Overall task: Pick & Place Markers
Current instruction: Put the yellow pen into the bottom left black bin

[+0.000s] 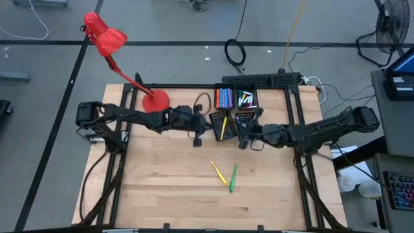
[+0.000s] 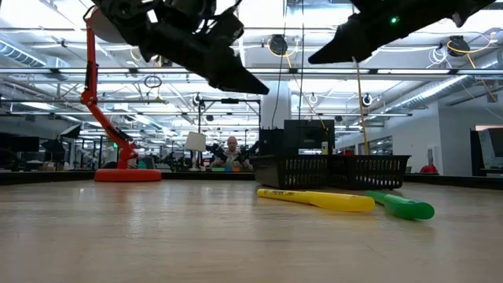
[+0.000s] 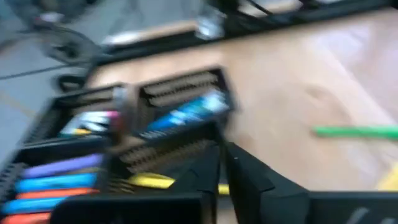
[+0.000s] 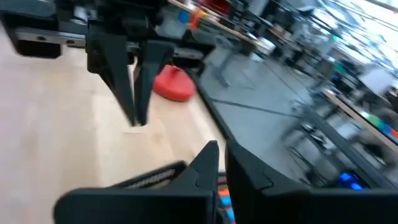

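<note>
Two markers lie flat on the wooden table: a yellow one (image 1: 218,171) (image 2: 318,199) and a green one (image 1: 232,178) (image 2: 405,206). The black four-compartment tray (image 1: 236,86) (image 2: 338,169) holds more markers: blue, purple and orange ones (image 1: 223,97) (image 3: 56,180), white and pink ones (image 1: 244,98), and a yellow one (image 1: 224,124) (image 3: 152,180). My left gripper (image 1: 208,124) (image 3: 222,149) hangs shut and bare at the tray's near left corner, above the table. My right gripper (image 1: 243,133) (image 4: 222,158) hangs shut and bare at the tray's near edge, pointing toward the left gripper (image 4: 134,118).
A red desk lamp stands with its base (image 1: 155,101) (image 2: 127,174) at the table's far left. Bare wood lies around the two loose markers toward the near edge. A black frame (image 1: 194,86) runs along the table's far edge and sides.
</note>
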`<state>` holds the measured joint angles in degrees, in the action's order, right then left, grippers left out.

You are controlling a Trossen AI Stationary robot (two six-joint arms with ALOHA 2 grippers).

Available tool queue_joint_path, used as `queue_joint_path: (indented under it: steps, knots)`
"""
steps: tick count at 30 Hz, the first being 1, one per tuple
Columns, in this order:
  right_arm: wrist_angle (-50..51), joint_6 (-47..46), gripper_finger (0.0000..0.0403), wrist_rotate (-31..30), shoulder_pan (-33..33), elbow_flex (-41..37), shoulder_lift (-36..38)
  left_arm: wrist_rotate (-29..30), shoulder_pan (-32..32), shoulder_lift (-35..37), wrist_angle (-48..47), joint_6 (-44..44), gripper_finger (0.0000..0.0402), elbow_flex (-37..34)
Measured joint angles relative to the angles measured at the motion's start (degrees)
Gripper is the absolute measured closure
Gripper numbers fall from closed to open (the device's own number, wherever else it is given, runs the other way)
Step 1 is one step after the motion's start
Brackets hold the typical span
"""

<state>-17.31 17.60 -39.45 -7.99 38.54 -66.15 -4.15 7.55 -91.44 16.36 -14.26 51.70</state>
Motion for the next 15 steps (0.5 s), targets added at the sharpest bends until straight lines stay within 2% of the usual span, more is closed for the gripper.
queue_joint_path:
  steps: [4, 7, 11, 13, 15]
  knots:
    - [-1.77, 1.12, 0.0362, 0.61, -2.02, 0.00, -0.05, -2.99, -3.95, 0.06, -9.00, 2.41, 0.0310, 1.69]
    - [-3.68, 2.41, 0.0349, 0.64, -3.02, 0.00, -0.02, -4.43, -8.37, -3.29, -16.13, 3.55, 0.0253, 7.27]
    - [-6.42, 3.03, 0.0335, 0.56, -4.46, 0.00, 0.01, -2.70, -16.19, -10.87, -32.59, -7.33, 0.0199, 20.01]
    - [-6.87, 3.05, 0.0331, 0.66, -5.33, 0.00, 0.00, -1.56, -19.35, -15.46, -41.66, -13.34, 0.0188, 26.74]
    - [-6.88, 3.12, 0.0328, 0.64, -6.33, 0.00, 0.00, -2.39, -21.02, -19.97, -46.35, -16.47, 0.0185, 31.94]
